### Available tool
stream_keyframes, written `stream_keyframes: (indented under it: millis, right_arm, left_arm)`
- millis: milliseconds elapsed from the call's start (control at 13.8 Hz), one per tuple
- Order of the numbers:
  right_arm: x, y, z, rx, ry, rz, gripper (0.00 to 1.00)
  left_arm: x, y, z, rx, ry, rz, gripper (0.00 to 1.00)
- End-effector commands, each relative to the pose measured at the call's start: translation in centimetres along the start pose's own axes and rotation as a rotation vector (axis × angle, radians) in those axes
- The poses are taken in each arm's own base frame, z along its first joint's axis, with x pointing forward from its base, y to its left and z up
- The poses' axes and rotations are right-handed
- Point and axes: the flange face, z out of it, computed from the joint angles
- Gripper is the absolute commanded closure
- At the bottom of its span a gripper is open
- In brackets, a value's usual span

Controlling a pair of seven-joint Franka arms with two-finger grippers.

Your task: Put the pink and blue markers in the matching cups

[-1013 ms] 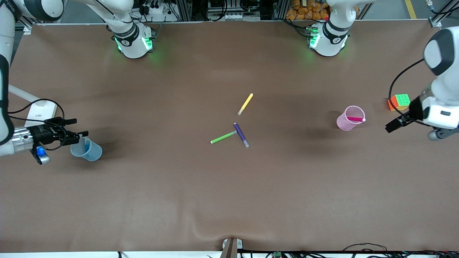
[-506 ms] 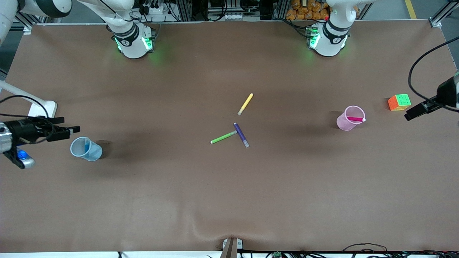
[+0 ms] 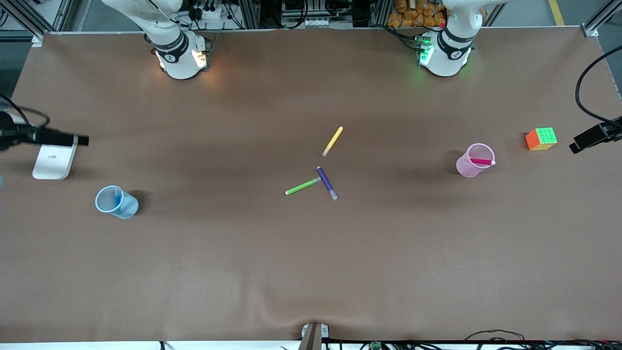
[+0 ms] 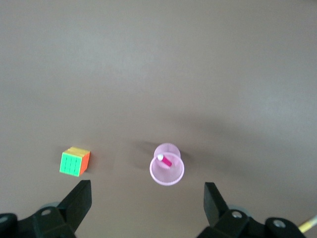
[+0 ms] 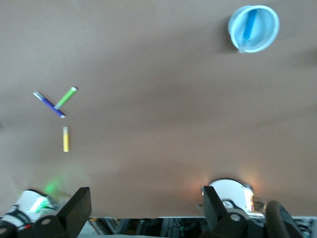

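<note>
Pink marker (image 3: 481, 161): slim magenta pen with a pale end cap, lying tilted inside the pink cup (image 3: 470, 166), its cap resting on the rim.
Pink cup: small translucent tumbler toward the left arm's end of the desk (image 3: 311, 272), upright.
Blue marker (image 3: 117, 197): bright blue pen standing inside the blue cup (image 3: 112, 202).
Blue cup: pale translucent tumbler toward the right arm's end of the desk, upright.
Other pens: a yellow marker (image 3: 333, 141), a green marker (image 3: 302, 186) and a dark purple marker (image 3: 327, 183) lie mid-desk; green and purple meet at one end in a T, yellow lies apart, farther from the front camera.
Cube (image 3: 541, 138): multicoloured puzzle cube near the pink cup, closer to the desk's edge at the left arm's end.
White block (image 3: 52, 160): flat, rounded, by the edge at the right arm's end.
Left tool (image 4: 147, 202): fingers spread wide, holding nothing, up over the desk's edge at its own end.
Right tool (image 5: 144, 208): fingers spread wide, holding nothing, up over the white block.
Surface: smooth matt brown cover with a slight ripple at the edge nearest the front camera; broad bare stretches around the pens.
Room: aluminium frame and cables along the base edge.
</note>
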Motion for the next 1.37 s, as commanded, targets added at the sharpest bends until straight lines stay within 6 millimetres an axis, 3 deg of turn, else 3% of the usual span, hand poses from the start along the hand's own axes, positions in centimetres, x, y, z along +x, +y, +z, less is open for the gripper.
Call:
stream_keyframes:
  millis: [0, 72, 362, 579, 796, 940, 1085, 1302]
  right_arm:
    - [-4.2, -1.4, -1.9, -0.096, 0.056, -0.009, 0.00]
    - [-6.6, -2.0, -3.4, -0.112, 0.108, -0.019, 0.00]
    - [-8.3, -3.5, -3.5, -0.186, 0.157, -0.057, 0.00]
    - [-11.0, -2.3, -3.2, -0.180, 0.243, -0.161, 0.00]
    - [-14.0, -0.3, -0.8, -0.183, 0.337, -0.231, 0.00]
    - [-13.6, 1.4, -1.1, -0.204, 0.333, -0.278, 0.00]
    - [-13.5, 1.8, -1.6, -0.305, 0.331, -0.360, 0.00]
    - [-13.1, 1.5, -2.6, -0.298, 0.349, -0.360, 0.00]
  left_arm:
    - [-1.5, 0.0, -2.4, -0.010, -0.029, 0.017, 0.00]
    - [-1.7, 0.0, -2.6, -0.008, -0.042, 0.019, 0.00]
    - [-3.3, 0.1, -4.6, -0.004, -0.053, 0.026, 0.00]
    - [-4.1, 0.5, -5.2, 0.000, -0.061, 0.036, 0.00]
    - [-4.4, 0.8, -5.1, 0.006, -0.083, 0.048, 0.00]
    - [-4.4, 0.8, -5.1, 0.009, -0.082, 0.049, 0.00]
    - [-4.3, 0.7, -5.0, 0.009, -0.084, 0.049, 0.00]
    - [-5.0, 0.8, -5.6, 0.004, -0.080, 0.059, 0.00]
